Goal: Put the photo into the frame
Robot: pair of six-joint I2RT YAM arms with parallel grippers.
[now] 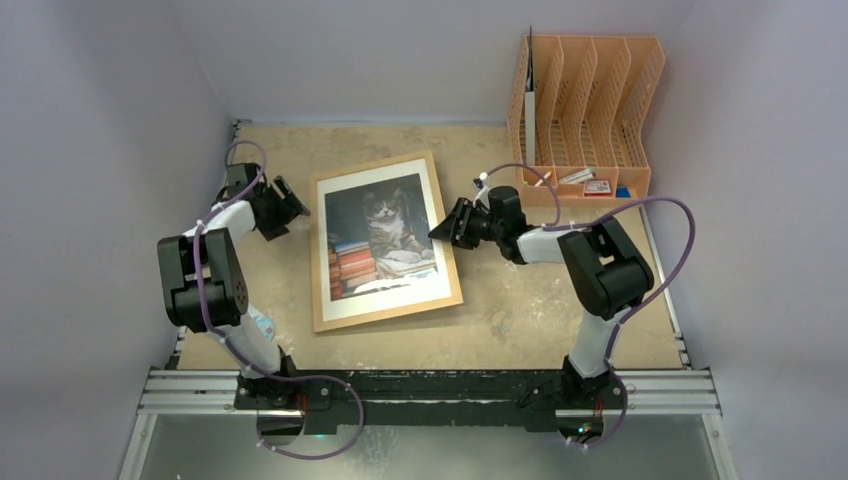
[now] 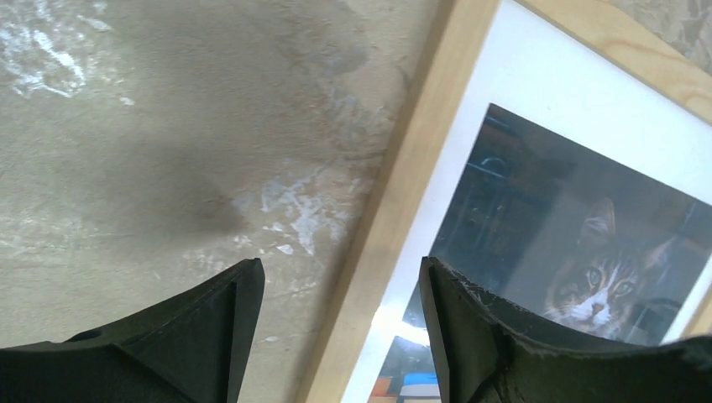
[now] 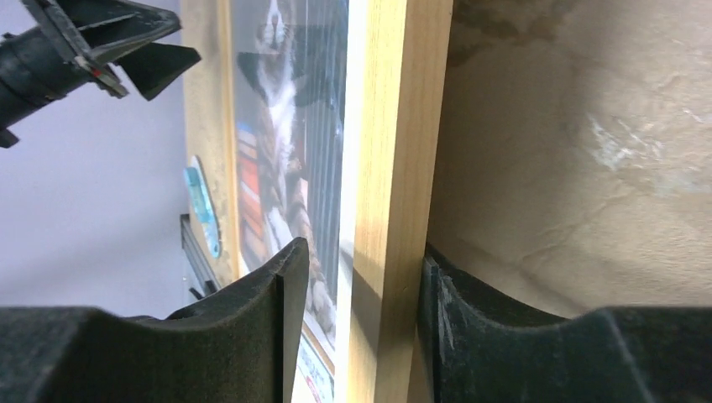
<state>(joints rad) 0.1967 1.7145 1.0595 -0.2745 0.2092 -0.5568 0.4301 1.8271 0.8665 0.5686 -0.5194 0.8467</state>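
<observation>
The right hand [image 3: 361, 260] is released, its fingers loosely straddling the right border of the frame [image 1: 385, 312], with a gap on the face side. The frame lies mid-bench, slightly skewed, a thin pale-wood rim around a white mat. The photo [image 1: 385, 235], a tabby among stacked books, sits inside it. The left hand [image 2: 340, 273] hangs released and empty by the frame's far-left corner. Bare bench [image 1: 530, 310] runs to the near edge. An orange organiser [image 1: 590, 100] fills the far-right corner.

Counted one frame [image 1: 390, 305], one photo [image 1: 382, 240] within it, one orange organiser [image 1: 590, 100] at two o'clock, one left gripper [image 1: 285, 205], one right gripper [image 1: 445, 228].
</observation>
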